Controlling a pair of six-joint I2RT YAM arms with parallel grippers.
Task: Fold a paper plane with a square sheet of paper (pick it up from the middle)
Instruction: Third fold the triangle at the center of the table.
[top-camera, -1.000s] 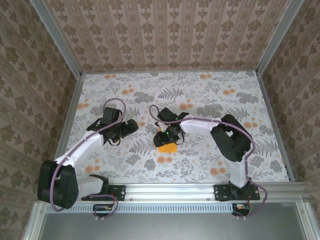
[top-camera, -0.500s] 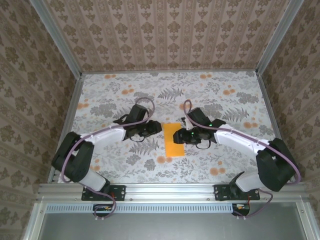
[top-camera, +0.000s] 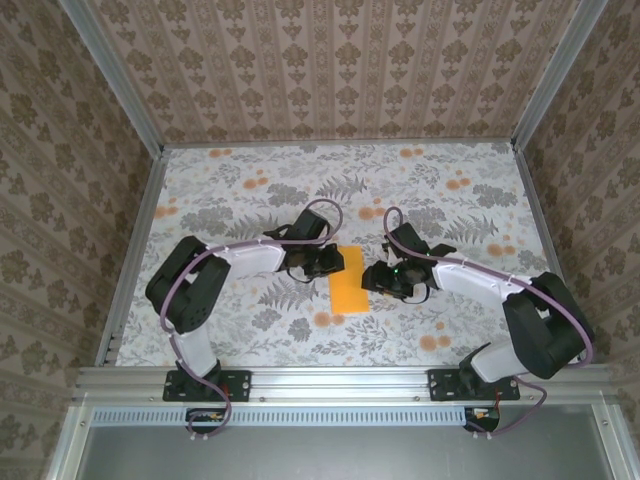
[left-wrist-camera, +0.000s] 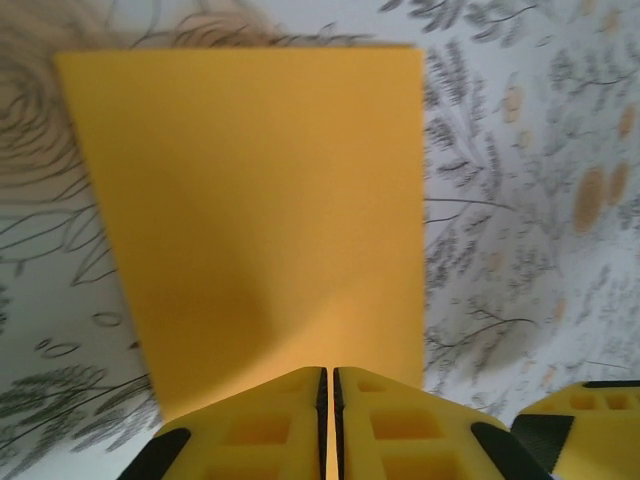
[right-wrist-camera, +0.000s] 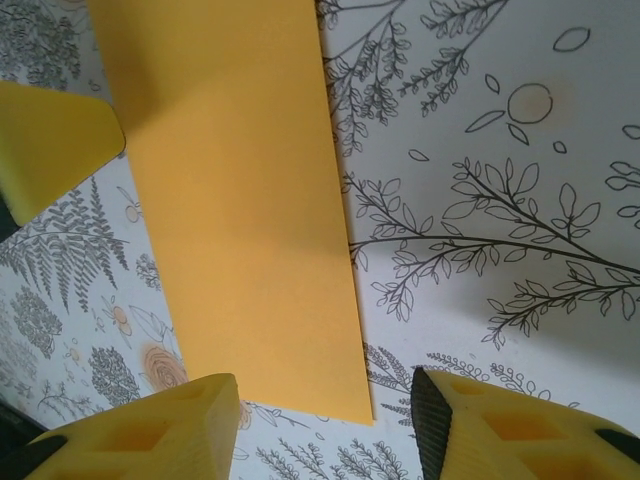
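One table (top-camera: 230, 200) with a grey leaf and orange flower print carries the whole scene; both arms reach in from its near edge toward the middle.

Left arm (top-camera: 250, 262) and right arm (top-camera: 470, 280) meet on either side of the sheet of paper (top-camera: 348, 283). It lies flat near the centre of the table, and its long edges run away from the arm bases. It appears longer than it is wide, which suggests one half-fold is already made.

The left gripper (left-wrist-camera: 328, 385) has its jaws together, with only a hairline slit between them, over the paper. Whether it pins the paper down or pinches it cannot be told.

The right gripper (right-wrist-camera: 325, 410) has its jaws apart, and a corner of the paper lies in the gap between them. Whether the fingers touch the table is unclear.

Judged step: steadying the folded paper for the next fold. To do it well:
- Keep the left gripper pressing straight down, so the layers do not slip.
- Lower the right gripper with one finger under the corner, and close it lightly.
- Bring the corner over in a low arc toward the centre line.
- Check that the edges line up before rubbing in the crease, since thin paper buckles if dragged sideways.
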